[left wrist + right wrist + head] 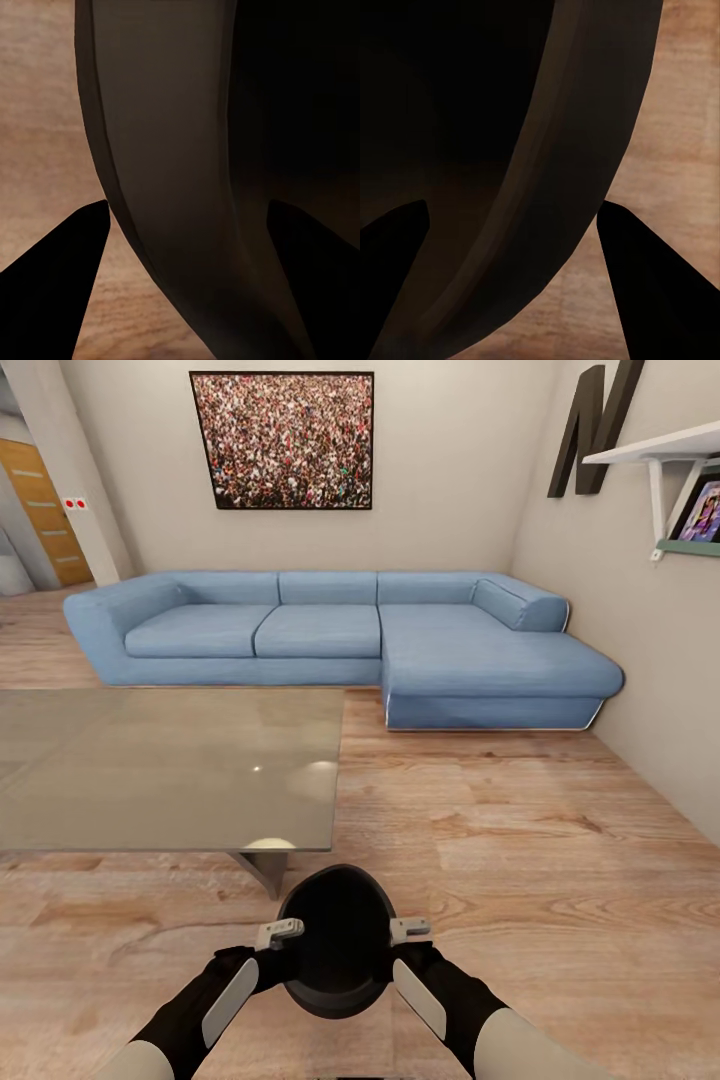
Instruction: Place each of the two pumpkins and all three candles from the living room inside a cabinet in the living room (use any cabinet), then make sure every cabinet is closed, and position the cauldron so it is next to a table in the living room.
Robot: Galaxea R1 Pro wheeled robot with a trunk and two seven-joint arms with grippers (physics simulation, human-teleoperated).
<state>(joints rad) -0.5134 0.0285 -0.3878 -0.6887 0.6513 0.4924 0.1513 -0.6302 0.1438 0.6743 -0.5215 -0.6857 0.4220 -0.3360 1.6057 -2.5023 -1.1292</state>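
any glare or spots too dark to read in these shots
Head view: the glass table carries soft pale reflections and one small bright glint; the cauldron interior reads flat black. Left wrist and right wrist views: the cauldron rim is dim brown, its inside nearly pure black.

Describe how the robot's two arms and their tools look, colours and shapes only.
In the head view each forearm is pale grey-white near the picture's lower edge, turning into a matte black wrist section carrying a long light-grey panel. The left tool and right tool end in small light-grey blocky tips. In the wrist views the fingers appear as plain black wedges. No cables or markings are visible.
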